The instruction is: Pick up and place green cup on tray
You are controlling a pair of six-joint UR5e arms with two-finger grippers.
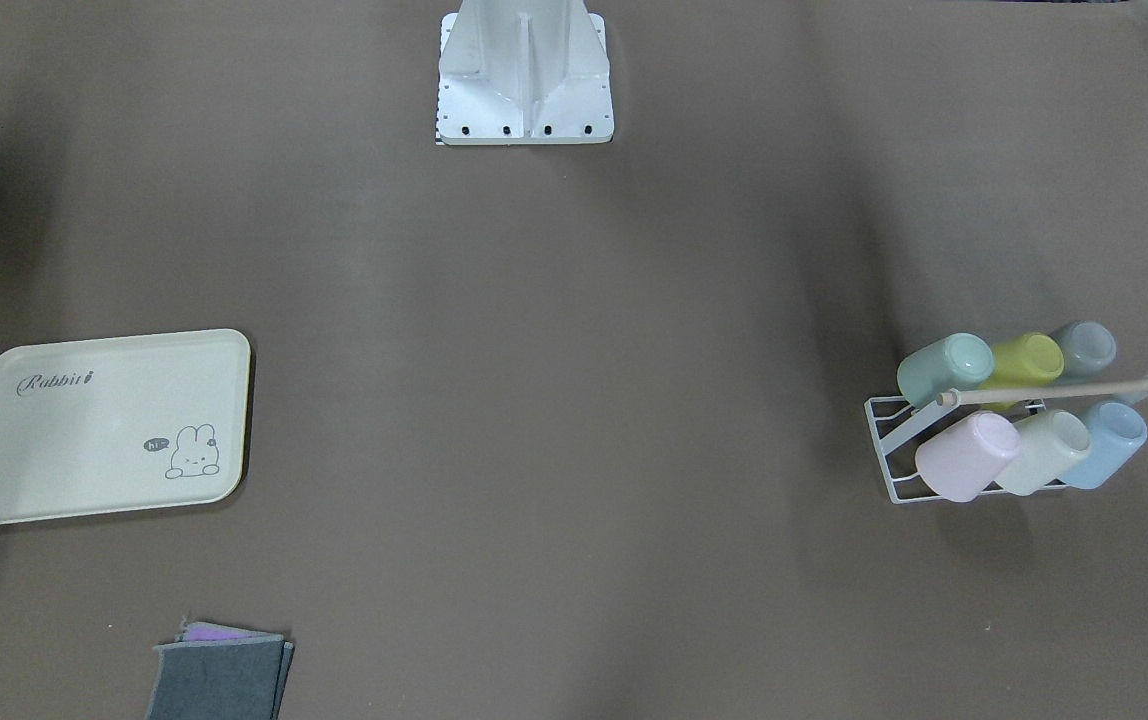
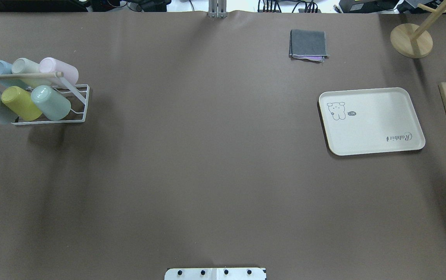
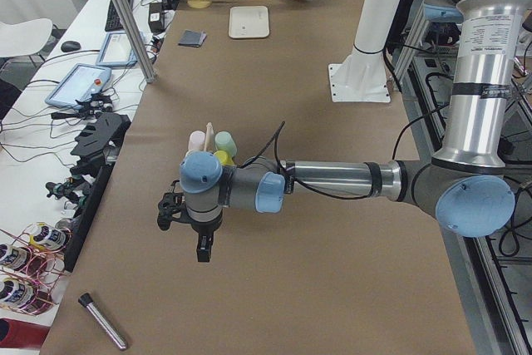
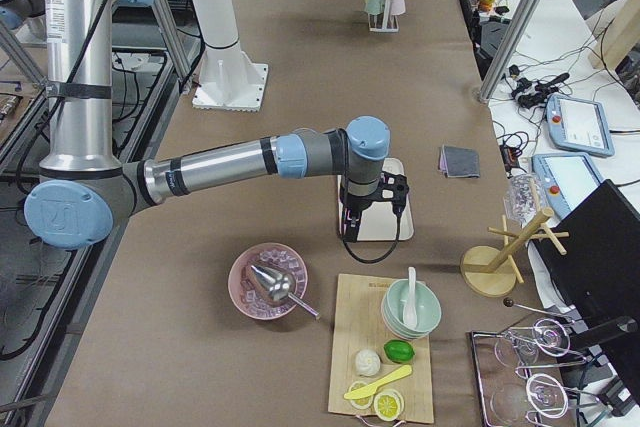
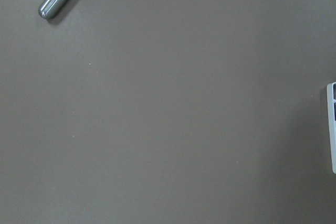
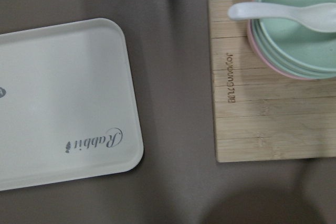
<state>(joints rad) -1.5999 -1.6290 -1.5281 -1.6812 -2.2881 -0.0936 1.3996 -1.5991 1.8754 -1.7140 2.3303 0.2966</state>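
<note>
So the green cup (image 2: 51, 102) is parked on the white wire rack (image 2: 86, 97), way over at the 9 o'clock side of the worktop (image 2: 207, 155) in the overhead view. It's tilted, not upright. Its long axis runs from about 10 o'clock to 4 o'clock there, with a round end showing at the 10 o'clock side. I honestly can't tell if that end is the base or the mouth.

The yellow-green cup (image 2: 21, 103) is touching it on the 9 o'clock side, and a pink cup (image 2: 60, 72) sits in the other row up around 12 o'clock. A wooden rod (image 2: 17, 76) runs across between the two rows.

The tray (image 2: 370, 124) is flat on the worktop over at 3 o'clock, well apart from the rack, with nothing on it.

The left arm (image 3: 332, 179) hangs over bare worktop near the rack, and the right arm (image 4: 220, 169) hangs over the tray. Both sets of jaws only show up in the side views, so I can't tell how far open either is, but both are empty.
</note>
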